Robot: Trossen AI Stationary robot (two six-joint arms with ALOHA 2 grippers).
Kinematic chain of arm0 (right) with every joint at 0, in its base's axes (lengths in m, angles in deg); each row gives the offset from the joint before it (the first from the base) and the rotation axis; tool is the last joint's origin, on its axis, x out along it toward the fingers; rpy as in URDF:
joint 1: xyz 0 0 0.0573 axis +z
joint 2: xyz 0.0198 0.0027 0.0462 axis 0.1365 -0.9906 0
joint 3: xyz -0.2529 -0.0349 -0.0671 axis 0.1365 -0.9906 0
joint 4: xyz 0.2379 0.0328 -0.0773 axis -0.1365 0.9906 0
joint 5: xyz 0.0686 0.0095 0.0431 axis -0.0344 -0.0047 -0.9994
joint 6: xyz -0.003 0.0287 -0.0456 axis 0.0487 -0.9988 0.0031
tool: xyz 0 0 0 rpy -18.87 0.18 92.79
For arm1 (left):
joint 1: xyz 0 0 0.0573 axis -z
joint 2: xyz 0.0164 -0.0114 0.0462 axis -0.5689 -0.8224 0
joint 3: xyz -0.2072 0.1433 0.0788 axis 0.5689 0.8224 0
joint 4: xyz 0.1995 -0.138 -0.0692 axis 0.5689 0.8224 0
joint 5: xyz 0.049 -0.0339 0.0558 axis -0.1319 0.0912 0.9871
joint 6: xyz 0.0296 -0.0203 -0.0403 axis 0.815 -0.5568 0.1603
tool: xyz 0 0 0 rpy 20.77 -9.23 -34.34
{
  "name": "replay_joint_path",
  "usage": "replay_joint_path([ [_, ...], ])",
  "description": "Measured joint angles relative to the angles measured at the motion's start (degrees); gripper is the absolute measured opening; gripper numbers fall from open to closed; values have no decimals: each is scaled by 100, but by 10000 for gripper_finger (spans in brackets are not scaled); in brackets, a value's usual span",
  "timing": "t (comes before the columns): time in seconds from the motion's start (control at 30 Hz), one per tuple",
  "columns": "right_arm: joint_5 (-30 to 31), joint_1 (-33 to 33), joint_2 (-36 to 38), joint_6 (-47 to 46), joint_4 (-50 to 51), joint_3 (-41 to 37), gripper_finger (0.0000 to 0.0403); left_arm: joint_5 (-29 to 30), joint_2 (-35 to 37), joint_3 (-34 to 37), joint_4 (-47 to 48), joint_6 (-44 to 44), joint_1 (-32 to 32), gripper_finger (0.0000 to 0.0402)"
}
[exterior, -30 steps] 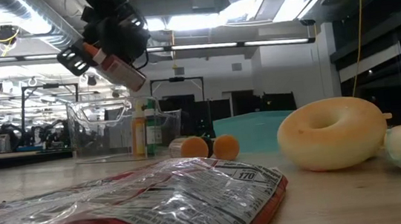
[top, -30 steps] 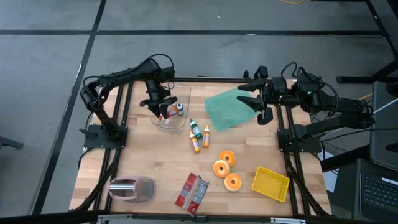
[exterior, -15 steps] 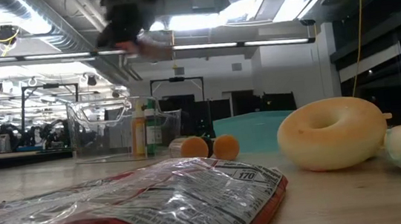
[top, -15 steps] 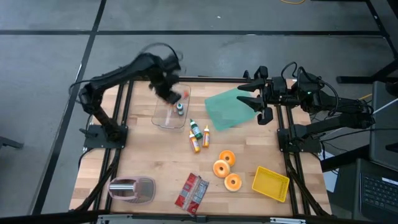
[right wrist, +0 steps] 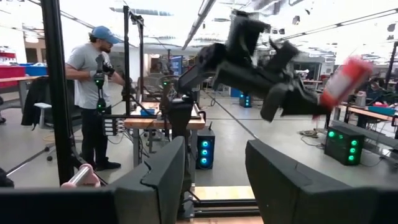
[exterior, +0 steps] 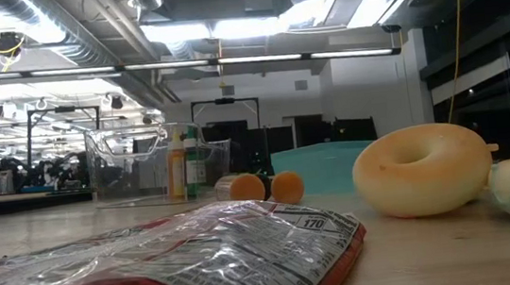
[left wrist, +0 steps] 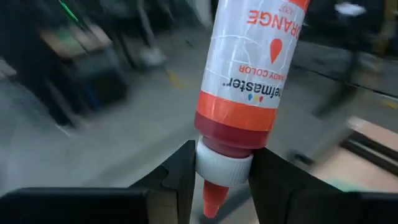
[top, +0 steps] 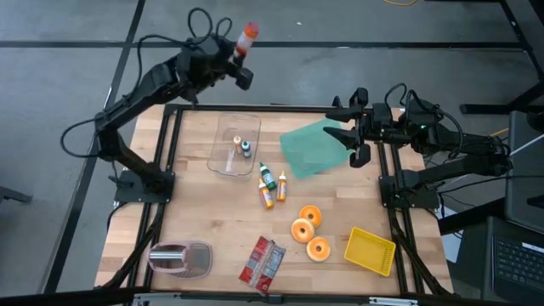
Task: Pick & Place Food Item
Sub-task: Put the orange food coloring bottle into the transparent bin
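The tabletop (top: 212,221) is seen straight down from overhead and level from its near edge; the clear bin (top: 235,154) is shared by both.

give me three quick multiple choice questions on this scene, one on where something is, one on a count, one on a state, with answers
1. Where is the orange food colouring bottle?
A. in the clear container
B. in the left gripper, raised beyond the table's far edge
C. on the green cloth

2. How many orange ring doughnuts lie on the table?
A. one
B. five
C. three

3. What state is the right gripper in?
A. open and holding nothing
B. shut on a doughnut
C. shut on the yellow tray

Answers:
1 B: the left gripper clamps the bottle by its white cap, well off the clear container.
2 C: three doughnuts sit near the yellow tray.
3 A: the right gripper shows a bare gap between its fingers.
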Motion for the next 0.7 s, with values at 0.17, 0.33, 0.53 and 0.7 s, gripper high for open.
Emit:
replay_joint_path([
  [0.17, 167, -1, 0, -25, -36, 0, 168, 1109, -25, 0, -355, 1672, 420, 114],
  [0.33, 302, -1, 0, -195, -40, 0, 168, 1728, -57, 2, 912, 2406, 683, 114],
  [0.53, 342, 1, -2, -312, -128, 0, 168, 2581, -57, 2, 1997, 2891, 914, 114],
  [0.7, 1003, -1, 0, -766, -687, 0, 168, 2619, -57, 2, 2718, 3800, 938, 114],
])
